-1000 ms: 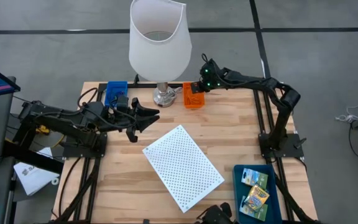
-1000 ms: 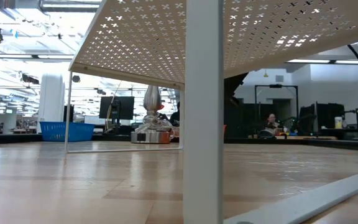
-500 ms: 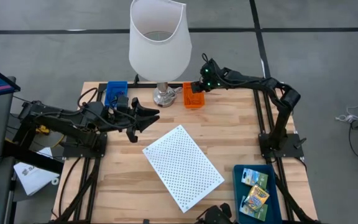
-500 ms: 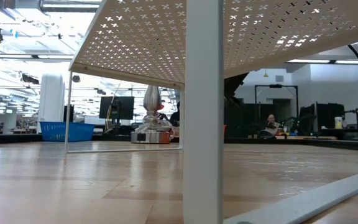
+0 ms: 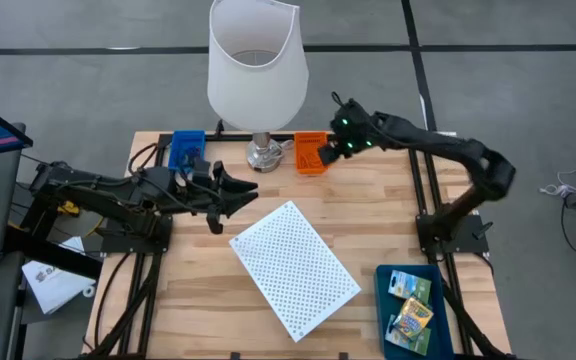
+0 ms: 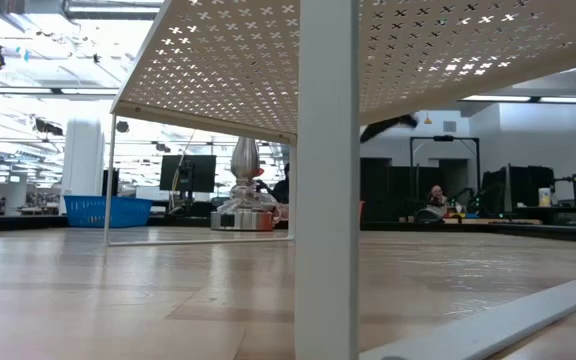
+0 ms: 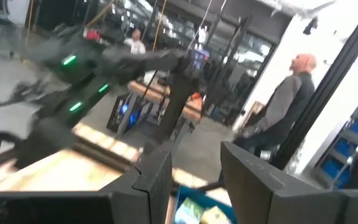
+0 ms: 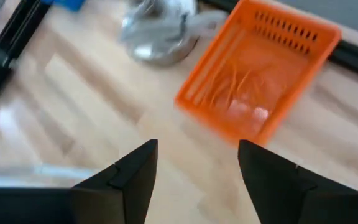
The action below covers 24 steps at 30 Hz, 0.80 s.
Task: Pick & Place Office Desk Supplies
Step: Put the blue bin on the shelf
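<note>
Taking the small orange plastic basket (image 5: 311, 154) as our landmark, we see that the right gripper (image 5: 334, 150), which a second ago sat right over the basket, has pulled off to its outer side and now hangs empty with its fingers (image 8: 135, 171) spread. In the right wrist view thin orange rubber bands (image 8: 244, 78) lie inside the basket, so we judge that a drop has just been made. Well away from the basket, toward the table's near right corner, the three colourful printed packs (image 5: 411, 303) wait in a blue tray (image 5: 385, 276). The left gripper (image 5: 236, 190) hovers off the basket's other side, past the white lamp's chrome base (image 5: 261, 155), jaws parted around nothing. Between basket and tray stands a white perforated metal shelf (image 5: 295, 268); the bare wood beside it leaves the right arm room to move.
</note>
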Each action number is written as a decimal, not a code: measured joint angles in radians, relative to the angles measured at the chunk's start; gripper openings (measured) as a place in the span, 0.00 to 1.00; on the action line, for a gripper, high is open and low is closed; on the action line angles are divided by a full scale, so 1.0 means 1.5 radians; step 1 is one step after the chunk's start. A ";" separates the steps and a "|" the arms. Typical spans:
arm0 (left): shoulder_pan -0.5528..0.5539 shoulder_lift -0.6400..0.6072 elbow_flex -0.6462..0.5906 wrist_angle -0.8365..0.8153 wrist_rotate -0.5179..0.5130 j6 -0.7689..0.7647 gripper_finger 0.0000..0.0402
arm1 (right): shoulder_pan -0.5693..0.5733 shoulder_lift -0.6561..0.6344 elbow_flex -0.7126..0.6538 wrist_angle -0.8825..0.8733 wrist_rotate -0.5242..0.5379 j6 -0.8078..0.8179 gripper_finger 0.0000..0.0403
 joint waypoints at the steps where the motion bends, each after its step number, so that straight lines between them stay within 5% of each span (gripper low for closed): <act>1: -0.001 0.000 0.000 -0.015 0.000 -0.002 0.33 | 0.018 -0.024 -0.001 -0.026 0.011 0.000 0.54; 8: -0.003 0.000 0.000 -0.075 0.000 -0.008 0.33 | 0.196 -0.187 -0.067 -0.207 0.044 0.116 0.48; 17: -0.003 0.000 0.000 -0.080 0.014 0.000 0.33 | 0.487 -0.377 -0.232 -0.265 0.096 0.563 0.46; 24: -0.001 0.000 0.000 -0.081 0.021 0.002 0.33 | 0.705 -0.384 -0.244 -0.368 0.115 0.834 0.46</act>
